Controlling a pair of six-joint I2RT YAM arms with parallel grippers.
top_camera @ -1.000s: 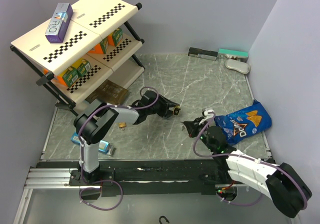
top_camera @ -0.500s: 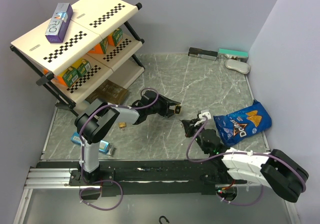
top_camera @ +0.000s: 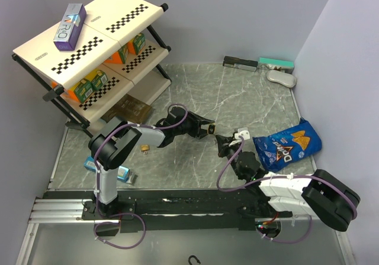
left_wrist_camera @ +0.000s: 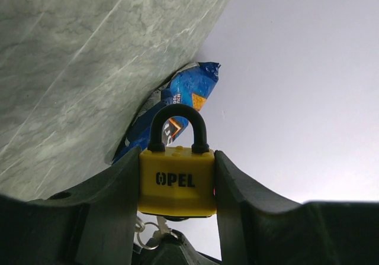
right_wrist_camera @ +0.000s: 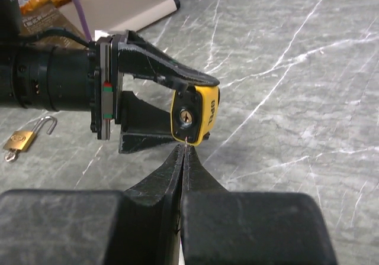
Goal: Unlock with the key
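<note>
Padlock is mid-table, off the surface, clamped by its flat sides in the left gripper, jaws about half wide on the body. Shackle closed. Keyhole face is turned toward the right gripper, probably so the key can go straight in. Right gripper is pinched fully closed on a thin metal sliver, taken to be the key; the tip is below the keyhole, near the lower edge of the padlock's face, not yet inside.

In the top view the right gripper is at 4 o'clock of the padlock. The chips bag is at 3 o'clock, close behind the right arm, limiting pull-back. A brass lock lies at 9 o'clock, apart. The rack is at 10 o'clock, well apart. Bare table at 12 o'clock gives room. Twisting needs wrist roll only.
</note>
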